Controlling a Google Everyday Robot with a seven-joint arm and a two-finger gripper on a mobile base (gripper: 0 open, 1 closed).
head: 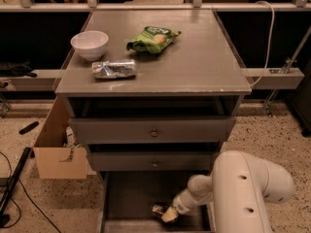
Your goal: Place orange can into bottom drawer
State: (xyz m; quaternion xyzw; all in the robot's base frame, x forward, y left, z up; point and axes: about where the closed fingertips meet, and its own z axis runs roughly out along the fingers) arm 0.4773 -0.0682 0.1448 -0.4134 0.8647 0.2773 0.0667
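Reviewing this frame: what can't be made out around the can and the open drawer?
- Camera view: the orange can is partly covered by the tool low in the bottom drawer; whether it rests on the floor is unclear.
- Drawer front: cut off by the lower picture edge; right side hidden by the arm.
- Markings on the silver can: too small to read.

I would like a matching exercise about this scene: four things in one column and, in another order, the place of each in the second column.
1. round white bowl
2. crinkled green snack bag
3. small orange can
4. brown cardboard box

A. on the floor beside the grey cabinet
B. in the open bottom drawer, at the robot's gripper
C. at the left edge of the cabinet top
D. on the cabinet top, right of the bowl

Pairs: 1-C, 2-D, 3-B, 4-A
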